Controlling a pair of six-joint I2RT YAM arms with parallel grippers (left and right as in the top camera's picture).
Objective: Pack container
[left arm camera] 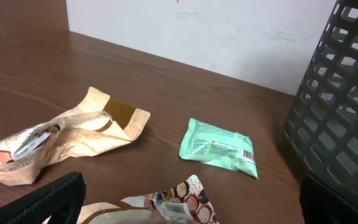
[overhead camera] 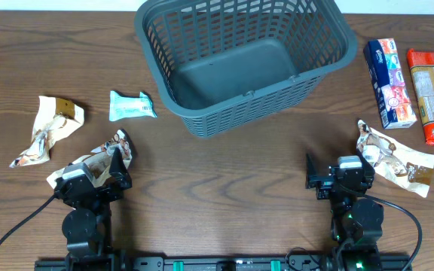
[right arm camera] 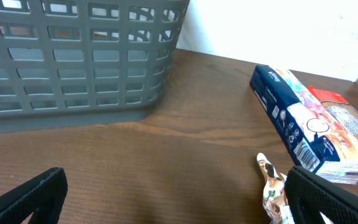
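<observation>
Both my sets of jaws are spread as wide as they go and holding nothing. My left gripper (left arm camera: 194, 202) hovers at my edge of the table, with a crinkly patterned packet (left arm camera: 174, 204) right under its fingers. My right gripper (right arm camera: 179, 199) hovers too, with the corner of another crumpled packet (right arm camera: 272, 186) poking in just beside its right finger. Going outward on the left there's a green packet (left arm camera: 219, 148) and a tan wrapper (left arm camera: 73, 140) off to its left. On the right, a blue box (right arm camera: 300, 121) lies close to a red pack (right arm camera: 347, 118) beyond it. The basket (overhead camera: 228, 71) sits at the far middle of the table, ahead and to the right of my left jaws and ahead and to the left of my right ones, well apart from both. Its floor is bare, so I'd say packing hasn't really started and I'm at the pick-the-first-item step. Easiest next move is probably the patterned packet: drop the left jaws around it, pinch, then lift high enough to clear that thick rim before letting go. Crinkly film could slip, so I'd want a decent bite.
</observation>
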